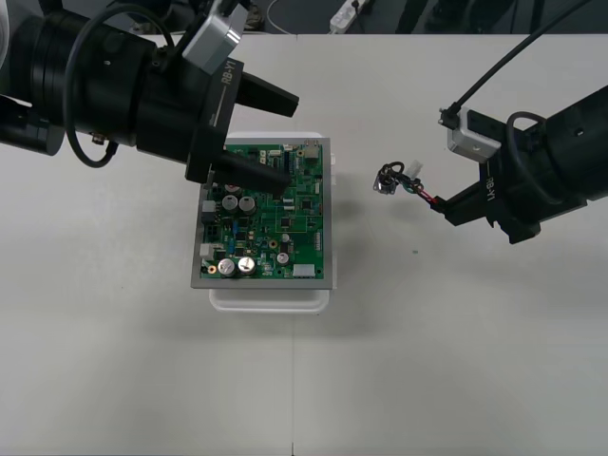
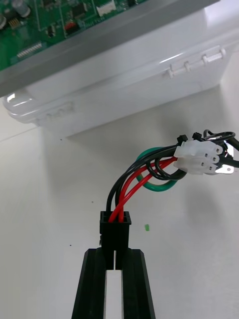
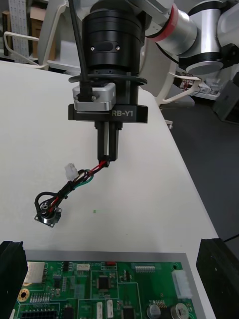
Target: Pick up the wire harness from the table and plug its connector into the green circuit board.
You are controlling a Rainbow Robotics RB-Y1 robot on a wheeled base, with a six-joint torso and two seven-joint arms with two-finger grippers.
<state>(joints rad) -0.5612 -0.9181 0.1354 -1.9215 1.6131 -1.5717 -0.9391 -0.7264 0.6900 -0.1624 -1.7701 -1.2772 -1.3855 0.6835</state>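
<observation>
Harness (image 1: 416, 193) socket-end toward board (image 1: 285, 228), plug (image 2: 115, 225) in right end effector (image 1: 445, 206)

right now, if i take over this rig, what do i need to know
The left gripper is open over the board's far edge, holding nothing.
The right gripper is shut on the harness at its plug, to the right of the board.
The wires and socket trail from the plug toward the board.
Done: the harness is gripped.
Left: carry the plug to the board and push it in.
</observation>
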